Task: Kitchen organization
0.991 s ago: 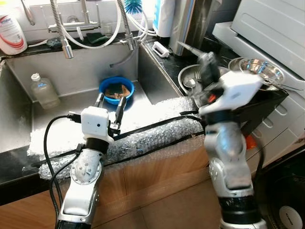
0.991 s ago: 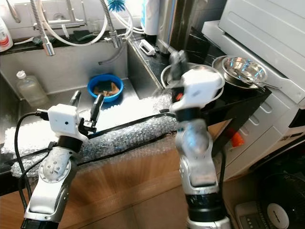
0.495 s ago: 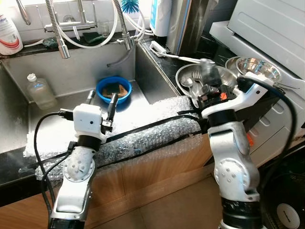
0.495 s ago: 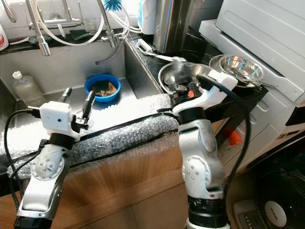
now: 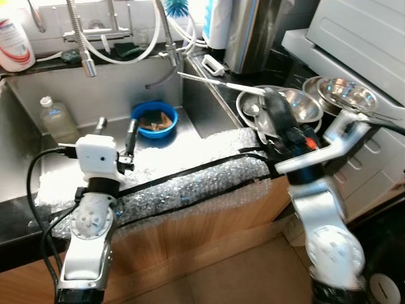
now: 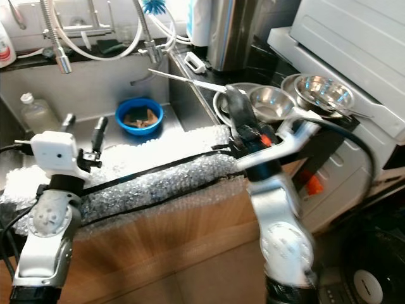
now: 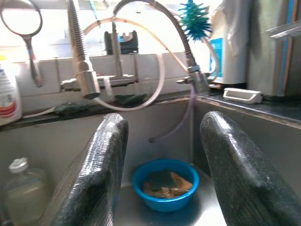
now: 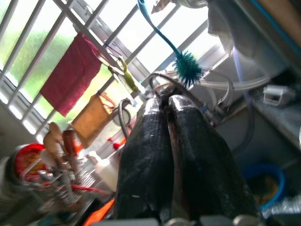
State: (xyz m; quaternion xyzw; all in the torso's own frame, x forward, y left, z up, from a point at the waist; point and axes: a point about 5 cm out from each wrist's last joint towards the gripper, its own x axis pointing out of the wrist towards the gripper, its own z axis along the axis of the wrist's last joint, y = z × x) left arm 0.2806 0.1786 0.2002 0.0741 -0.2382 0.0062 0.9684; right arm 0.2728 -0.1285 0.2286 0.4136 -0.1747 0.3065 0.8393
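Note:
My right gripper hovers over the counter beside the sink, shut on a long thin metal utensil whose free end sticks out toward the faucet. In the right wrist view the two black fingers are pressed together. Just behind the gripper sit nested steel bowls holding cutlery. My left gripper is open above the sink, with nothing between its fingers. A blue bowl with a sponge and scraps lies on the sink floor beyond it.
Bubble wrap covers the counter's front edge. A plastic bottle stands in the sink's left part. Spring faucets and hoses hang over the sink. Another steel bowl rests on the counter beside the white appliance to the right. A steel canister stands behind.
My right gripper has turned above the steel bowl with the long utensil, which now points toward the faucet. The left gripper has shifted left over the sink, still open.

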